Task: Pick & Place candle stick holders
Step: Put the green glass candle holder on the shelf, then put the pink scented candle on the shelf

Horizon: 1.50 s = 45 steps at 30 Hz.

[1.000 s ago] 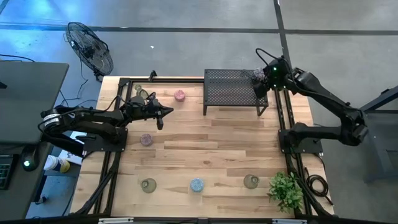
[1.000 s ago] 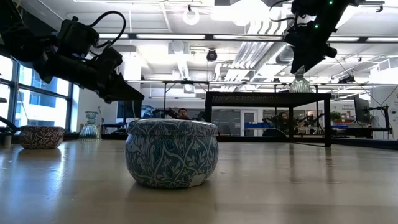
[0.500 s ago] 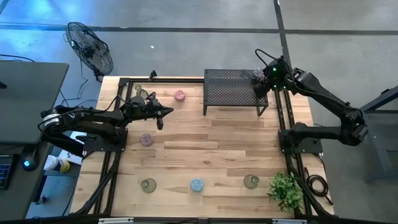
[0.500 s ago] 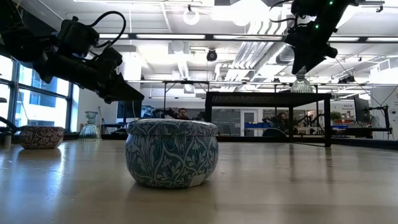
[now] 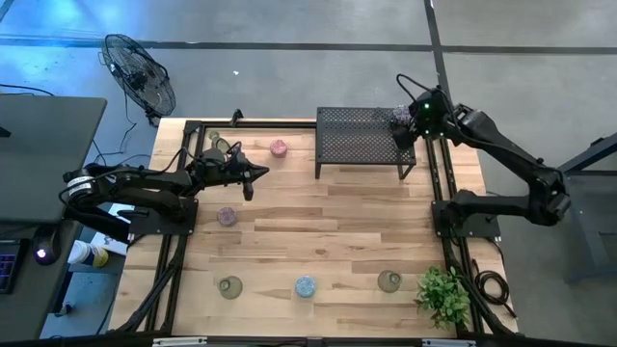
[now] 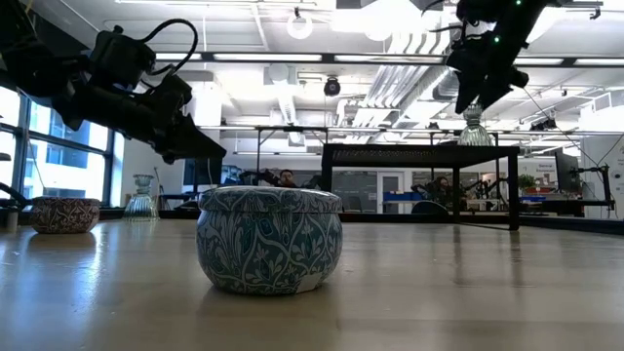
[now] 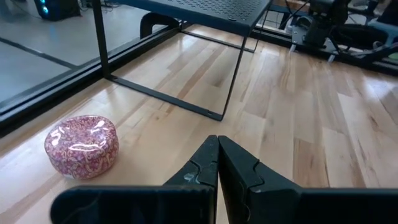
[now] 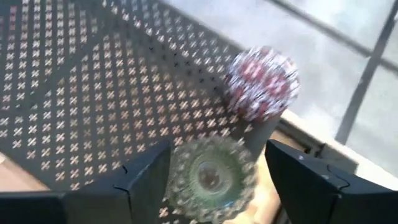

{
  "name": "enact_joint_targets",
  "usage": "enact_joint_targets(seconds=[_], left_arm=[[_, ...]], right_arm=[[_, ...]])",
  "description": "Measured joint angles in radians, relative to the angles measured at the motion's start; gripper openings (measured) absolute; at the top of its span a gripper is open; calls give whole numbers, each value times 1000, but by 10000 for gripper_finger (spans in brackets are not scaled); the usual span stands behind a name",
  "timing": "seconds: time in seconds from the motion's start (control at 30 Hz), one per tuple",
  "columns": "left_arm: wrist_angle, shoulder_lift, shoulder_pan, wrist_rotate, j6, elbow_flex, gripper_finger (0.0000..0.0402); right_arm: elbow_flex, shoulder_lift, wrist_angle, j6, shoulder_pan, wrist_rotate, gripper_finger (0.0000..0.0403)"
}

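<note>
A black perforated rack (image 5: 359,140) stands at the table's far side. On its right end sit a clear green glass holder (image 8: 211,177) and a red-and-white patterned holder (image 8: 261,84). My right gripper (image 8: 217,149) is open just above the glass holder, a finger on either side; in the low view it (image 6: 476,93) hovers over the holder (image 6: 475,132). My left gripper (image 5: 253,179) is shut and empty, above the table at far left, near a pink holder (image 7: 82,146). Other holders stand on the table: purple (image 5: 227,216), olive (image 5: 229,285), blue (image 5: 305,285), olive (image 5: 388,280).
Two more small holders (image 5: 227,145) stand at the far left corner. A green leafy plant (image 5: 443,294) stands at the near right corner. Black frame rails run along both table sides. A fan (image 5: 140,82) stands on the floor beyond the far left corner.
My right gripper has risen a little above the glass holder, which stays standing on the rack.
</note>
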Motion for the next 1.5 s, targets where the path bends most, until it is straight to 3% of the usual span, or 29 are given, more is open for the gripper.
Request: enact_joint_targets(seconds=[0.2, 0.33, 0.6, 0.67, 0.73, 0.93, 1.23, 1.37, 1.5], left_arm=[[-110, 0, 0, 0, -62, 59, 2], [-293, 0, 1, -3, -62, 165, 2], [-775, 40, 127, 54, -2, 461, 2], [-870, 77, 162, 64, -1, 529, 5], [-966, 124, 180, 68, 28, 591, 16], [-1157, 277, 175, 53, 80, 770, 112], [-1175, 490, 177, -39, 85, 928, 311], [-1174, 550, 178, -74, 103, 954, 360], [-1173, 586, 178, -148, 126, 959, 375]], right_arm=[[156, 0, -35, -40, 1, 9, 266], [221, -24, -87, -32, 70, 5, 225], [-106, -214, 186, 100, 363, 27, 34], [-197, -250, 296, 122, 439, 50, 10], [-265, -273, 390, 151, 509, 79, 19], [-376, -287, 531, 180, 678, 210, 23], [-393, -284, 557, 167, 793, 287, 5], [-393, -284, 556, 158, 804, 283, 2], [-393, -284, 555, 147, 807, 282, 3]])
